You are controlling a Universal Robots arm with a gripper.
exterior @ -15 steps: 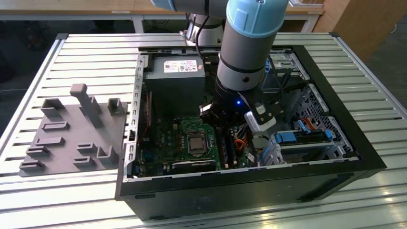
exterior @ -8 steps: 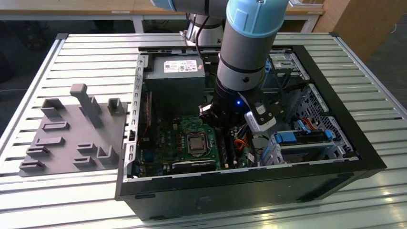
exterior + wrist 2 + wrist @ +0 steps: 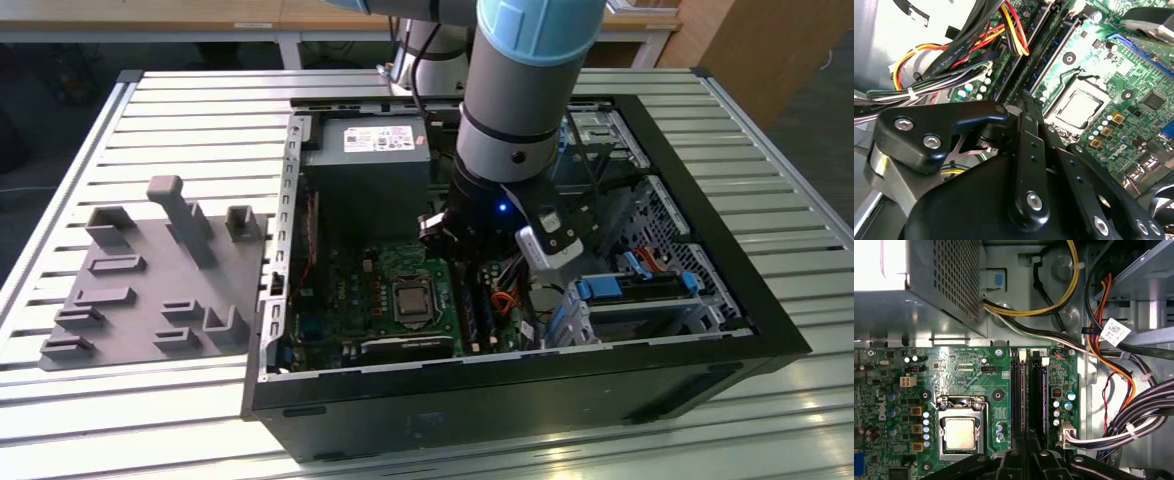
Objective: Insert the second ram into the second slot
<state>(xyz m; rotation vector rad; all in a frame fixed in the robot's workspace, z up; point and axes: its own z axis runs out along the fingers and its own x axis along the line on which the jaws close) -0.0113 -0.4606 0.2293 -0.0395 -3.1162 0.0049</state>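
My gripper (image 3: 470, 250) is down inside the open computer case, over the memory slots of the green motherboard (image 3: 969, 370). In the first wrist view the second ram (image 3: 1038, 400) is a long dark stick lying along the slot nearer the processor. It runs straight to my black fingertips (image 3: 1029, 447), which are shut on its upper edge. Beside it, away from the processor, another long dark stick (image 3: 1017, 395) sits in the neighbouring slot. In the second wrist view my fingers (image 3: 1026, 115) are part shut above the slots.
The processor socket (image 3: 960, 432) lies next to the slots. Bundled cables (image 3: 1134, 415) crowd the other side. The grey power supply (image 3: 929, 285) stands at the far end. Outside the black case (image 3: 534, 370), a grey fixture plate (image 3: 147, 290) rests on the slatted table.
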